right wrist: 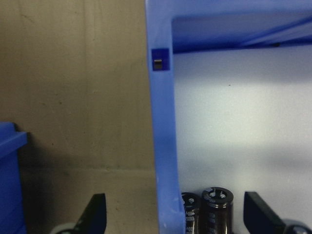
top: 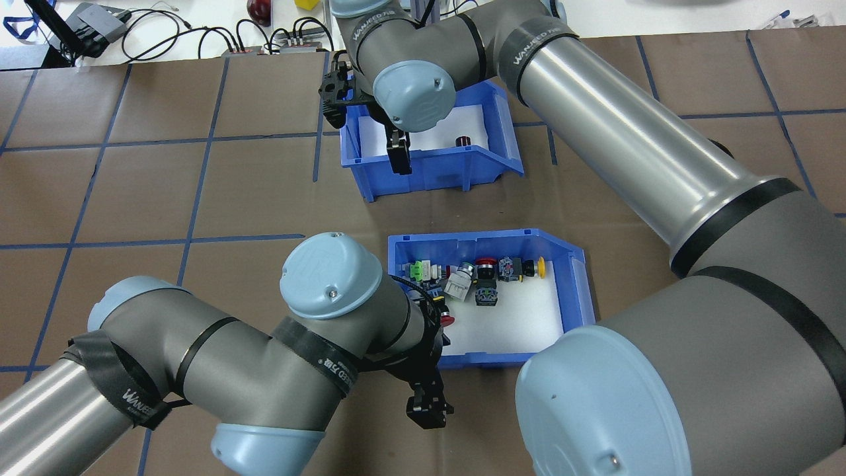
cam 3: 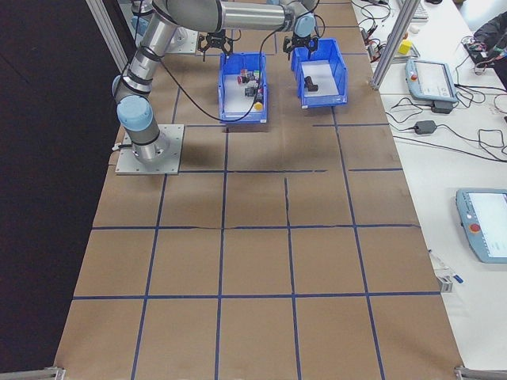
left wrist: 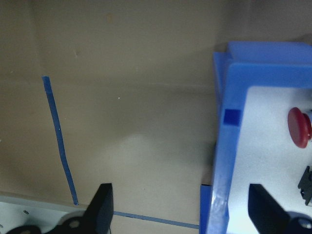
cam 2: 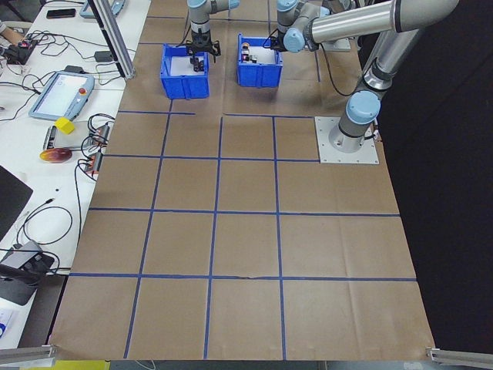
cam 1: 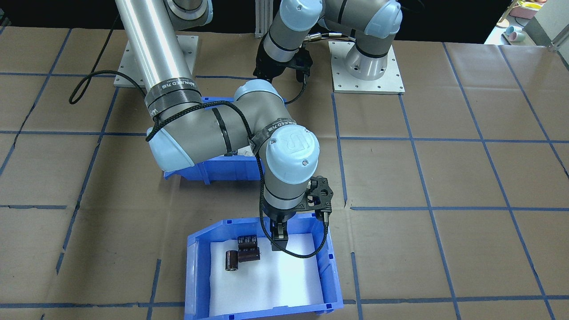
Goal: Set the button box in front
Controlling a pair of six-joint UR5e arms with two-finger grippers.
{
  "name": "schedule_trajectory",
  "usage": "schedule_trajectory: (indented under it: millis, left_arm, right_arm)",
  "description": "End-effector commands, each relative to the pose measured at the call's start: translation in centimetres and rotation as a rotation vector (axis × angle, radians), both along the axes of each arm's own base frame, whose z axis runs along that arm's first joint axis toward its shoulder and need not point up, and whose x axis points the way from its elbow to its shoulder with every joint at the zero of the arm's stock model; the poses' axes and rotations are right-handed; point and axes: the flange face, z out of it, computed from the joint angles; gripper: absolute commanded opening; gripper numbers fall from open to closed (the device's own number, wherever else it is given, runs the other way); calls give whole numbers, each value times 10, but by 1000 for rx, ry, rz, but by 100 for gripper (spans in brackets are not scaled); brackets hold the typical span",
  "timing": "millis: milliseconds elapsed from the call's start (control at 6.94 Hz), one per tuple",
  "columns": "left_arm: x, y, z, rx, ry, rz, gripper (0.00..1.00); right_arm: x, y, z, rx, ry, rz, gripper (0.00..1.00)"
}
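A: Where is the button box [top: 502, 301]?

B: On the brown-papered surface [top: 132, 192], on the robot's side. It is a blue bin with a white liner, and the switches lie along its far wall, among them a red mushroom cap [top: 486, 263] and a yellow cap [top: 541, 266]. The second blue bin [top: 429, 175] stands just beyond it, apart from it, on the operators' side.

A: What is in that second bin?

B: Dark cylinders [cam 1: 242, 254] on a white liner, near the bin's sloped side.

A: And the left pincer [top: 428, 406]?

B: It hangs at the button box's wall closest to the robot, near the corner on the left arm's side. Its wrist camera shows the two fingers [left wrist: 102, 207] spread wide, one over bare paper and the other over the liner, with the blue wall between them. Nothing is clamped; the jaws stand open astride the wall.

A: The right pincer [cam 1: 279, 238]?

B: The same at the cylinder bin. It is lowered at the wall facing the button box, jaws wide apart, one finger [right wrist: 95, 212] outside and one inside, not pressing on the plastic. Two cylinder tops show just inside the wall.

A: Anything else nearby?

B: Blue tape lines [top: 198, 178] grid the paper.
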Motion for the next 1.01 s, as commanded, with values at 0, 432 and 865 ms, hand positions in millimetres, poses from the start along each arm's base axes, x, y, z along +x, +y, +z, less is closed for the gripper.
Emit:
schedule_trajectory:
  millis: [0,432,865]
  left_arm:
    - [-2,-3,1,-29,17,6,96]
    - [-14,-9,-37,-68,44,63,93]
    - [-30,-9,-57,-82,51,59,88]
  right_arm:
    - [-11,-2,-10,-51,6,-15,88]
    - [-13,-4,-2,-69,32,-18,22]
    - [-19,2,34,-104,22,-24,7]
